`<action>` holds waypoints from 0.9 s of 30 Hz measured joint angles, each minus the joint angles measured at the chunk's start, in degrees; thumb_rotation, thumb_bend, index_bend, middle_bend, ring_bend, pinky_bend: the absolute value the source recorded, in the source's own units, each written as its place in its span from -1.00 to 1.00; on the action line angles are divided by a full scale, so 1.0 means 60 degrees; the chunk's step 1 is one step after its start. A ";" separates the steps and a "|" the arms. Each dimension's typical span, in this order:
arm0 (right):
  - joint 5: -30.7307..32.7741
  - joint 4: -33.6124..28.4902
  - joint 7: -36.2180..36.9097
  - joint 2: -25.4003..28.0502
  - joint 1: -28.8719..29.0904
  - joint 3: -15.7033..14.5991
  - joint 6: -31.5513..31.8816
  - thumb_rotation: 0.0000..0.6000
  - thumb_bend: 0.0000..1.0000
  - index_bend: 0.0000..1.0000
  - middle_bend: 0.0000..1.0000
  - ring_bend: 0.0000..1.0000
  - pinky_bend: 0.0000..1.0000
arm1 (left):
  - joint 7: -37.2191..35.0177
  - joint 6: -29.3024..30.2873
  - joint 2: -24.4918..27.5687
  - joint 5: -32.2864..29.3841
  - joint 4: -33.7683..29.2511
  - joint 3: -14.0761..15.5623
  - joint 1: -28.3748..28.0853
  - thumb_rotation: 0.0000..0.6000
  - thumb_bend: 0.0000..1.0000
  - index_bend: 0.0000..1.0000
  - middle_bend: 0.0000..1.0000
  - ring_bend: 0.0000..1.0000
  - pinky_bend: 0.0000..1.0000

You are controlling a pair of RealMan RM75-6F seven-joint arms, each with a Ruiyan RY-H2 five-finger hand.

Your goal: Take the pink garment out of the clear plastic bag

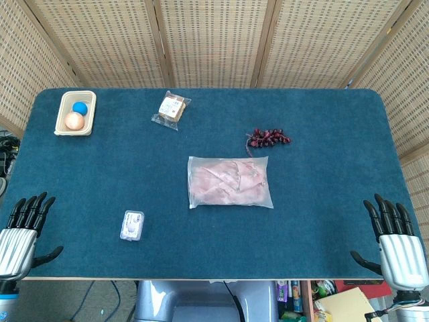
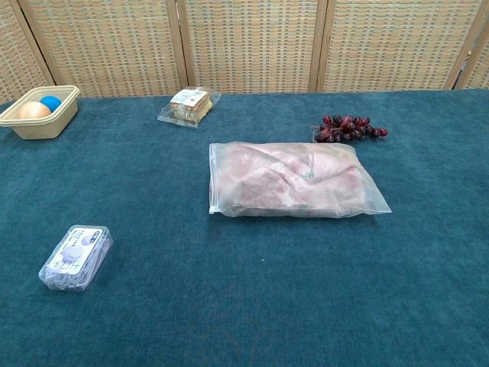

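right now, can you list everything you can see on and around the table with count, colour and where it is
plastic bag: 1, clear, centre of the table, lying flat
garment: 1, pink, folded inside the bag
grapes: 1 bunch, dark red, just beyond the bag's far right corner
wrapped snack: 1, brown in clear wrap, far side, left of centre
tray: 1, cream, far left corner
balls: 2, one blue and one orange, inside the tray
small packet: 1, clear with pale contents, near left
table: 1, teal cloth top
screen: woven tan panels behind the table
left robot hand: 1, black and silver, near left edge, open, holding nothing
right robot hand: 1, black and silver, near right edge, open, holding nothing
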 measured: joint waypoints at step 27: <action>0.1379 0.0808 0.0958 -0.0950 0.2921 0.1145 -0.4020 1.00 -1.00 -1.00 -1.00 -1.00 -1.00 | -0.0003 -0.0177 -0.0101 -0.0490 0.0126 -0.0230 -0.0087 1.00 -0.74 -1.00 -1.00 -1.00 -1.00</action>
